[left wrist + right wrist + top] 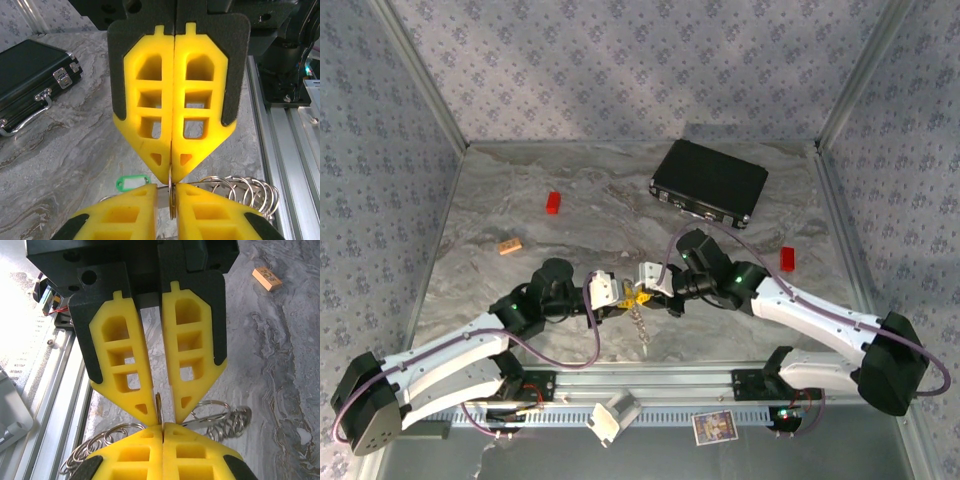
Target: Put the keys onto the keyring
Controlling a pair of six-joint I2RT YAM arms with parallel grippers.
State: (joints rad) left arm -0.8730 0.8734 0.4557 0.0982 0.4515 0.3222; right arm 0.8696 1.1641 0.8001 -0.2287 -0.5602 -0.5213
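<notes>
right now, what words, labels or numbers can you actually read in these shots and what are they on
No text is readable in any view.
tan block: dark marks on its top face, too blurred to read
card on the front rail: printed picture or pattern, too small to read
black case: no label visible
green key tag: white insert looks blank

Left gripper [626, 297] and right gripper [644, 291] tip to tip at near centre, keyring [158, 407] caught between them, case [710, 182] behind, off right
</notes>
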